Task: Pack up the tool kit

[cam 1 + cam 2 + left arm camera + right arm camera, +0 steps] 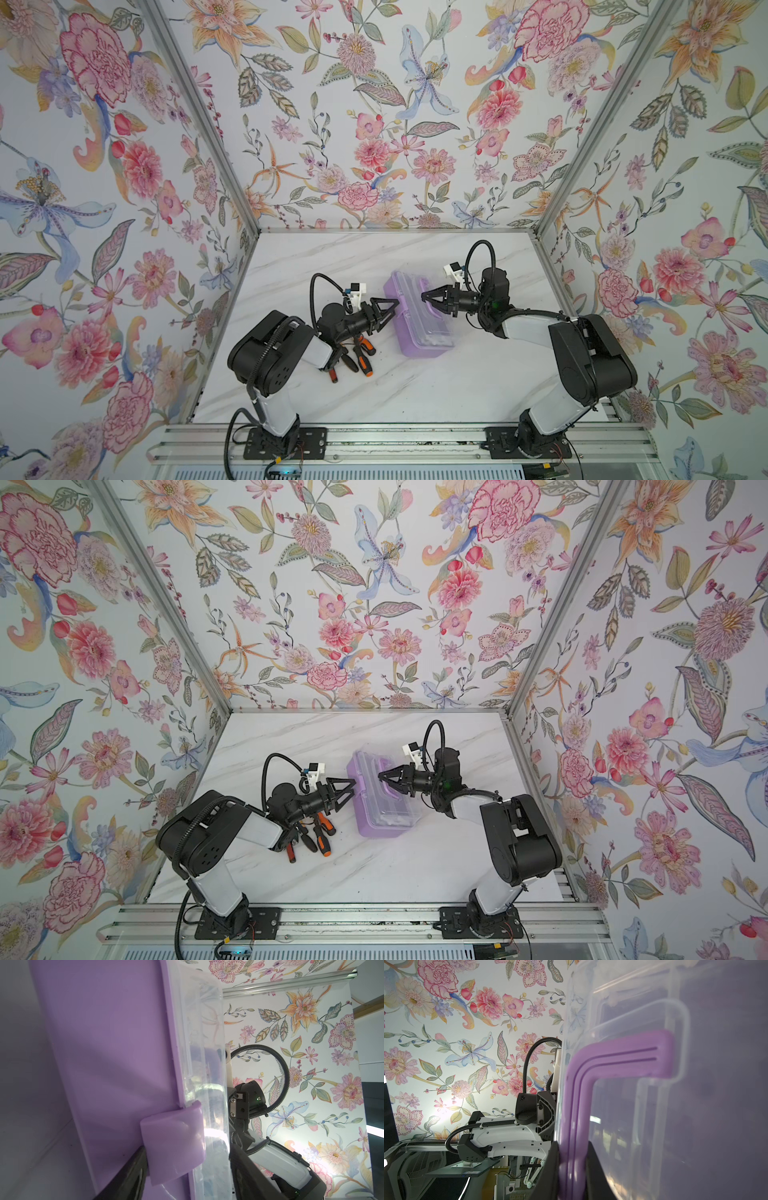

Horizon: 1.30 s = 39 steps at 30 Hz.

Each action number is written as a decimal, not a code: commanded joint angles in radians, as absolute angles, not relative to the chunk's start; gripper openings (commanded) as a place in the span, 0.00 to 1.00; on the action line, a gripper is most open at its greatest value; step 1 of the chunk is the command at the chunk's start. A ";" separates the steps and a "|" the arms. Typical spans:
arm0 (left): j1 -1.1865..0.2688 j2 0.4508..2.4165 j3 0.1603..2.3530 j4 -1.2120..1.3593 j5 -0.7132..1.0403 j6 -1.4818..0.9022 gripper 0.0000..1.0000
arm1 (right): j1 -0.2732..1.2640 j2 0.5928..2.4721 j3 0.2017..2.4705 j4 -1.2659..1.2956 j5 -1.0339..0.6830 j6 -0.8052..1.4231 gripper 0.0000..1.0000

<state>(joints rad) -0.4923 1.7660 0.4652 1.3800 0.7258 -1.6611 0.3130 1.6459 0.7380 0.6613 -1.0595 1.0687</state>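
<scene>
The lilac box [415,345] with its clear lid [424,320] lies mid-table in both top views [376,827]. My right gripper [424,296] [379,776] reaches in from the right. In the right wrist view this gripper [573,1151] is shut on the purple handle [612,1057] atop the lid. My left gripper [390,316] [348,794] is open at the box's left side. In the left wrist view it [188,1157] straddles the purple latch [172,1142] and the lid edge [199,1043]. Orange-black screwdrivers [362,353] [321,833] lie under the left wrist.
The marble tabletop [457,386] is walled on three sides by floral panels with aluminium posts [582,137]. Both arm bases sit on a rail [395,440] at the front edge. The loose tools lie close to the left arm's elbow [270,353].
</scene>
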 commanded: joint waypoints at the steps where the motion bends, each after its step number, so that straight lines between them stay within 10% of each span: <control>1: -0.456 1.627 0.586 1.674 0.804 -1.749 0.65 | 0.326 1.687 0.730 0.331 -0.883 0.814 0.00; 10: -0.389 1.456 0.654 1.147 0.848 -1.450 0.66 | 0.331 1.666 0.757 0.260 -0.809 0.792 0.00; 15: -0.385 1.351 0.741 0.462 0.667 -1.003 0.70 | 0.407 1.577 0.887 -0.117 -0.479 0.630 0.00; 23: -0.383 1.346 0.745 0.400 0.611 -0.956 0.72 | 0.530 1.635 1.040 -0.309 -0.233 0.587 0.00; 39: -0.426 1.406 0.784 0.412 0.605 -0.936 0.78 | 0.405 1.515 0.877 0.349 -0.862 0.995 0.00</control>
